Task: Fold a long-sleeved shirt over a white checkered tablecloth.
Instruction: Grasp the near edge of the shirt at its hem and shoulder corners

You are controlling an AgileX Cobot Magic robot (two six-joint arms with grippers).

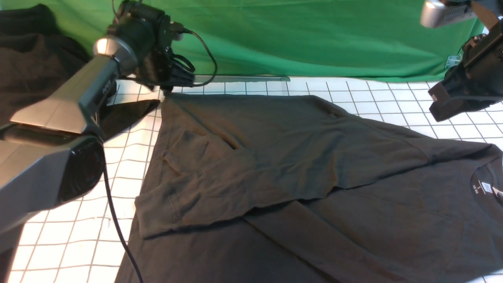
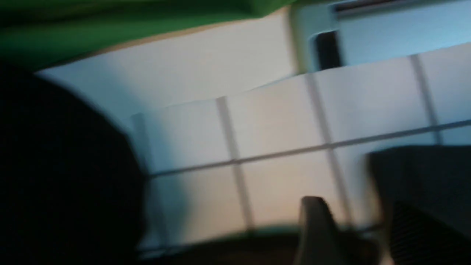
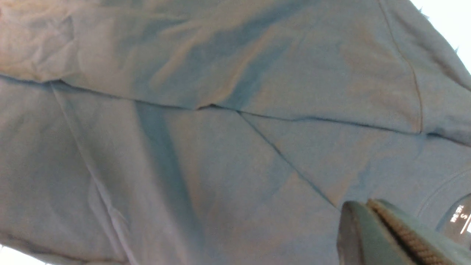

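Two arms in view. Long-sleeved shirt (image 1: 294, 165) lies flat on white checkered tablecloth (image 1: 59, 251), centre to 4 o'clock, one sleeve folded across the body; neck label (image 1: 486, 188) at 3 o'clock. Left gripper (image 1: 173, 84) at shirt's 11 o'clock corner; wrist view blurred, jaw gap cannot be told. Right gripper (image 3: 362, 209) at 2 o'clock above the shirt, jaws pressed together, nothing held.

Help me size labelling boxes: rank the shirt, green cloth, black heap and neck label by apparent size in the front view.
1. long-sleeved shirt
2. green cloth
3. black garment heap, partly out of frame
4. neck label, by far the smallest
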